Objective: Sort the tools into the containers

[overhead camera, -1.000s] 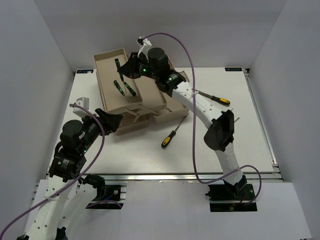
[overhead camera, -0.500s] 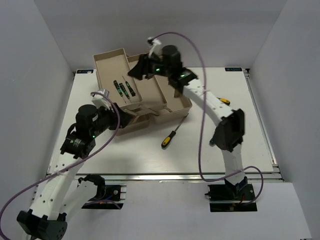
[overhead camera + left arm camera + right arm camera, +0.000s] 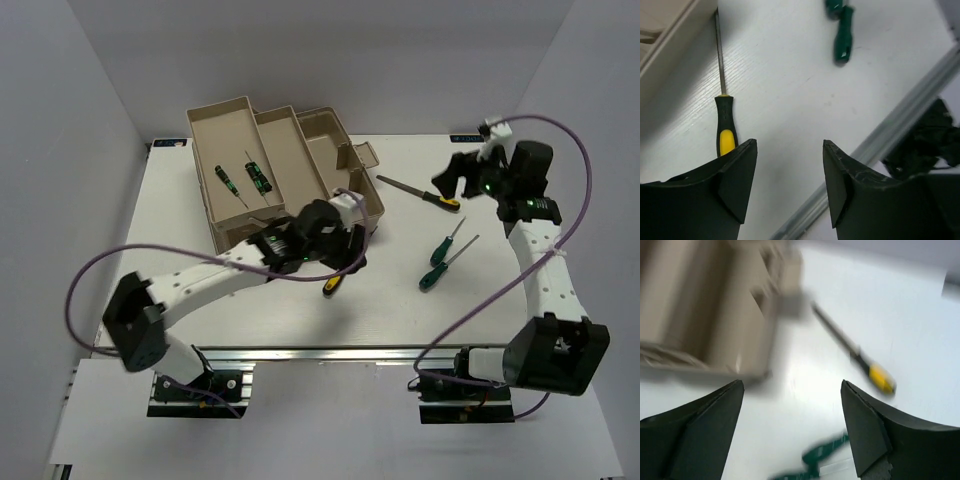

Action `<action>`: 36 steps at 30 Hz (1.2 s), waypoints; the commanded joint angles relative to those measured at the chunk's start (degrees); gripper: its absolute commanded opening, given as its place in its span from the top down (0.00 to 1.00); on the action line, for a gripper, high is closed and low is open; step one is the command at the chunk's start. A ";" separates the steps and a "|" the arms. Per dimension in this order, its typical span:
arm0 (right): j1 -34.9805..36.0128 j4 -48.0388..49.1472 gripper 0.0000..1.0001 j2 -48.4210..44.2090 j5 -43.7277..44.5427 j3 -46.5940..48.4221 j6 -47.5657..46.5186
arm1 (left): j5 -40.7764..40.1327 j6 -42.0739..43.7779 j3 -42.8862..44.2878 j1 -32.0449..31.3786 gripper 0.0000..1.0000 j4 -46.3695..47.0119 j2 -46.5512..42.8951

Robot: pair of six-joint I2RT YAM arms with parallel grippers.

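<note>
The beige toolbox (image 3: 300, 150) stands open at the back left, with three short green-marked drivers (image 3: 257, 175) in its left tray. My left gripper (image 3: 345, 262) is open well above the table in front of the box. The yellow-and-black screwdriver (image 3: 723, 125) lies below its left finger, with nothing between the fingers. My right gripper (image 3: 452, 178) hangs open and empty at the back right, above a long dark tool with a black, yellow-tipped handle (image 3: 420, 192). Two green-handled screwdrivers (image 3: 441, 257) lie side by side on the table right of centre. The right wrist view is blurred.
The table's metal front rail (image 3: 880, 145) runs just beyond the left gripper (image 3: 790, 145). The toolbox wall (image 3: 670, 35) lies close to the screwdriver's tip. In the right wrist view the toolbox (image 3: 705, 315) is to the left of the gripper (image 3: 792, 385).
The right arm swung from above the toolbox to the back right and opened. The left arm stretched from the left side to the middle, above the yellow-and-black screwdriver.
</note>
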 commanded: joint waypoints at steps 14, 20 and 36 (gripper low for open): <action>-9.91 -10.25 0.13 -5.67 -8.63 -18.84 -8.05 | -16.92 3.60 16.10 -1.30 0.33 -10.06 31.07; -9.91 -9.72 0.13 -4.79 -9.77 -18.67 -7.09 | -15.77 3.78 15.49 -1.30 0.39 -9.00 34.42; -9.91 -9.90 0.14 -6.19 -11.26 -19.90 -7.00 | -13.24 5.71 14.52 -1.82 0.89 -8.03 34.26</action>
